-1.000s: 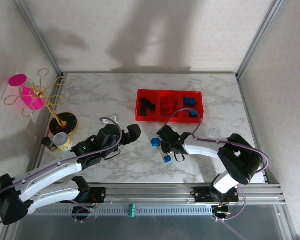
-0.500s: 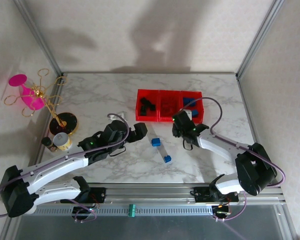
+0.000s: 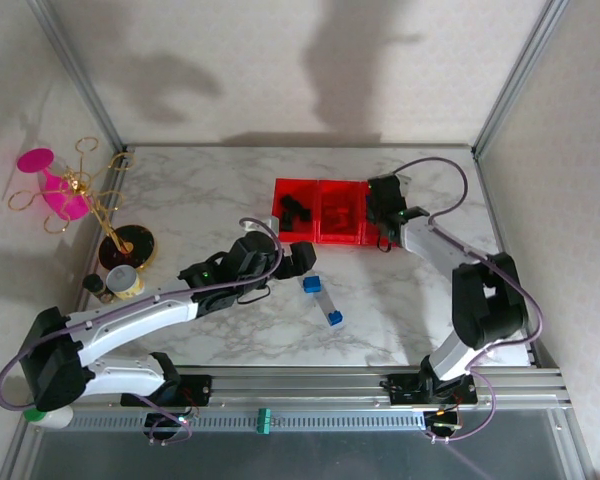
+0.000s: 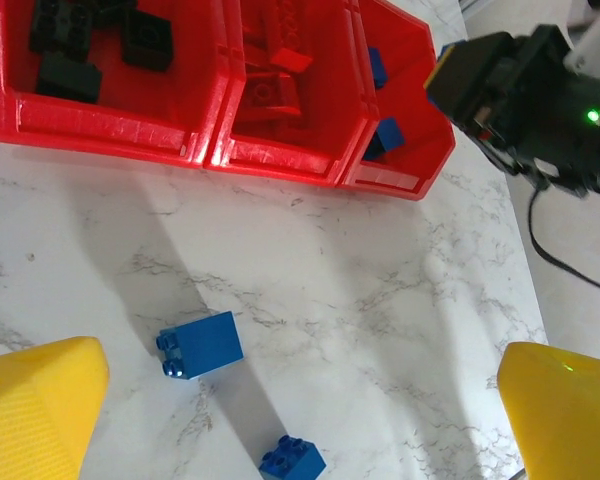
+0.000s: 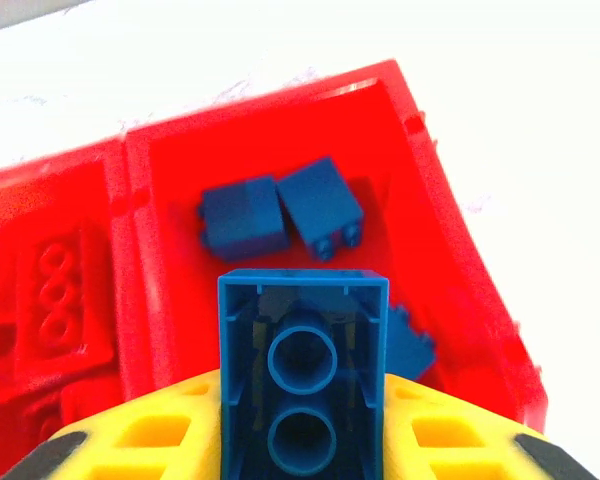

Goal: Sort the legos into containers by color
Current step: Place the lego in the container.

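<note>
Two blue legos (image 4: 200,345) (image 4: 292,460) loose; right gripper (image 5: 302,425) pinches third brick (image 5: 302,300).

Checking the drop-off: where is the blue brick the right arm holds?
In the right wrist view, the blue brick sits in the jaws of the right gripper, over the right-end bin holding other blue bricks.

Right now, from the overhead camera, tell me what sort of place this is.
Probably a robot lab test cell: a marble-look table boxed by aluminium posts, left arm and right arm on a rail, staged red bins of legos.
</note>
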